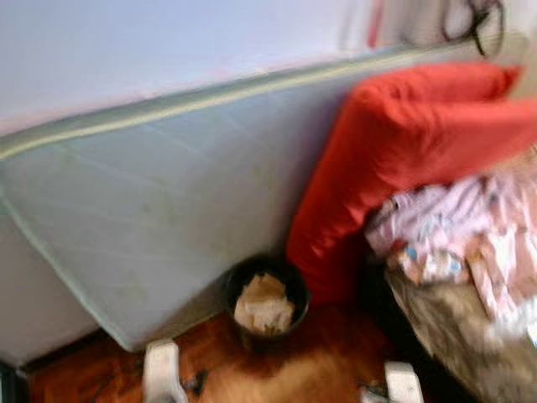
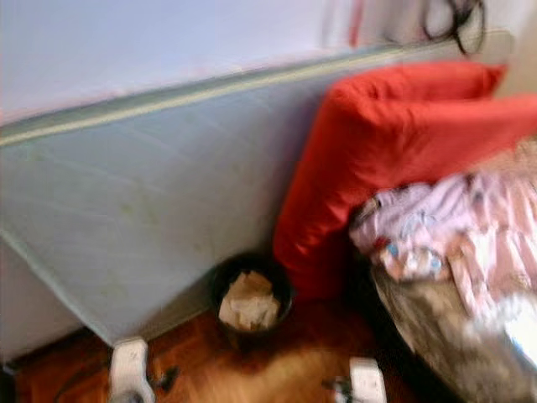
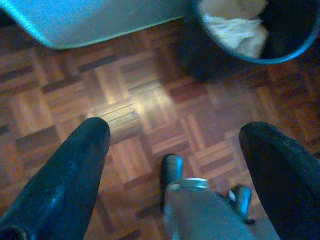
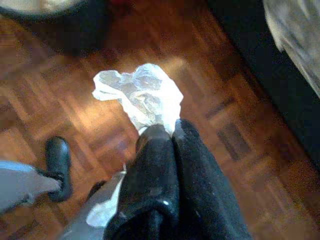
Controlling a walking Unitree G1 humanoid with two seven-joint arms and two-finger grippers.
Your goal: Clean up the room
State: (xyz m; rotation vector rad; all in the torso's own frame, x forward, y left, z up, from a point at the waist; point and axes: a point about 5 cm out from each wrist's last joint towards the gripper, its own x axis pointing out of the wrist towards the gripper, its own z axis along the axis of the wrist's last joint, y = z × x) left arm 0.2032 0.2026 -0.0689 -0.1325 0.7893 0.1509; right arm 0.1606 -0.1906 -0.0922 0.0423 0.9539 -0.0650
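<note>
A blurred view looks down at a corner of a room with a wooden parquet floor (image 3: 140,115). A pale grey-blue mattress (image 1: 168,201) stands on its edge against the far wall, tilted so that its right end sits higher. To its right a large red cushion (image 1: 403,151) leans against it, and further right a heap of pink patterned bedding (image 1: 470,243) lies over a dark piece of furniture.

On the floor at the foot of the mattress, just left of the cushion's lower end, stands a small black waste bin (image 1: 265,302) holding crumpled beige paper (image 1: 263,306).

The right gripper (image 4: 172,132) hangs above the floor near the bin, its two black fingers pressed together, pinching a crumpled white piece of plastic wrap (image 4: 142,95) that sticks out beyond the fingertips.

The left gripper (image 3: 175,135) hangs over bare floor with its fingers spread wide and nothing between them; the bin and the mattress's lower corner lie beyond it.
</note>
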